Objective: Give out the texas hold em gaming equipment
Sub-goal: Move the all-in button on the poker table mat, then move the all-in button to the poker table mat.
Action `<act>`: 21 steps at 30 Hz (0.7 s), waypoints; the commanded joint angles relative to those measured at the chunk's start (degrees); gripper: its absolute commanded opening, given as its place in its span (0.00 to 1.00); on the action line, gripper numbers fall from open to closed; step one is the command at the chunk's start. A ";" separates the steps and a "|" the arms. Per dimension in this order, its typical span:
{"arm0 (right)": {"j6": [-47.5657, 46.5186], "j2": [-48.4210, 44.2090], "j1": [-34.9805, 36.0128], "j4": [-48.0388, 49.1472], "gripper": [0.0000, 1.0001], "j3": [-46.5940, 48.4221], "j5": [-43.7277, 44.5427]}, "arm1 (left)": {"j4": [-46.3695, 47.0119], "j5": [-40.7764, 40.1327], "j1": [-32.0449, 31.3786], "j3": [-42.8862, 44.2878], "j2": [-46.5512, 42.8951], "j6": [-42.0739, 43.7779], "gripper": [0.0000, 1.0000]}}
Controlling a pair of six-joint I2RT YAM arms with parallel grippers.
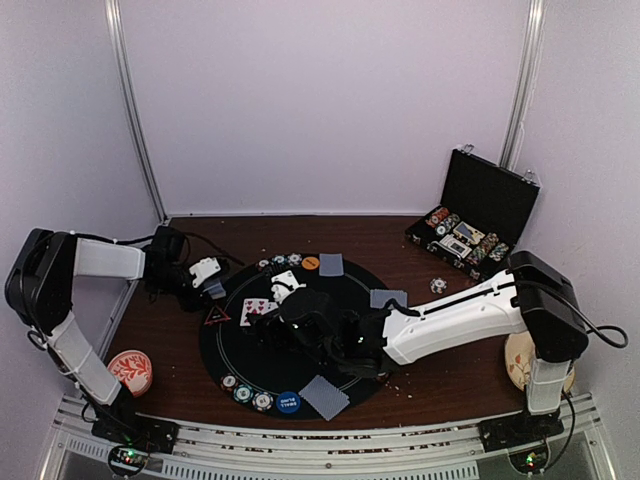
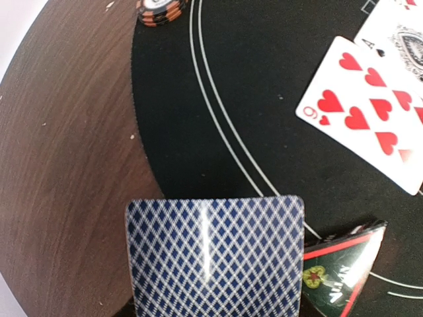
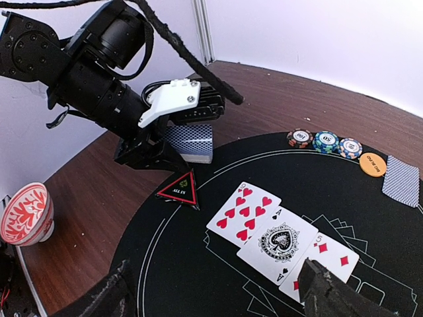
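The left claw (image 3: 177,135) grips a stack of blue-backed cards (image 2: 215,257) over the left edge of the mat (image 1: 226,345), just beside the red triangle marker (image 3: 178,191). The right claw (image 3: 221,297) gapes open above the mat's centre, farther from that edge

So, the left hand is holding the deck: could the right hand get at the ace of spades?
Probably yes. The right hand hangs open over the ace of spades with nothing between them, though the card lies flat.
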 commanded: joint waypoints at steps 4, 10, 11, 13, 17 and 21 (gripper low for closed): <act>1.09 -1.33 -0.59 1.42 0.87 -1.54 0.02 | 3.73 -3.39 0.92 1.12 1.59 -1.65 0.09; 1.20 -1.07 -0.74 1.79 0.87 -1.59 -0.32 | 2.54 -2.31 0.89 0.98 1.66 -0.81 0.09; 1.20 -1.07 -0.78 1.79 0.87 -1.62 -0.34 | 2.15 -1.67 0.86 0.64 1.43 -0.45 0.09; 1.25 -1.20 -0.86 1.72 0.87 -1.71 -0.34 | 1.83 -1.27 0.38 0.08 1.12 0.34 0.09; 1.28 -1.78 -1.12 2.16 0.88 -2.05 -0.70 | 1.54 -0.80 -0.60 -1.22 0.75 1.33 0.09; 1.29 -2.22 -1.36 2.48 0.89 -2.53 -1.28 | 1.24 -0.61 -0.93 -1.88 1.18 1.98 0.09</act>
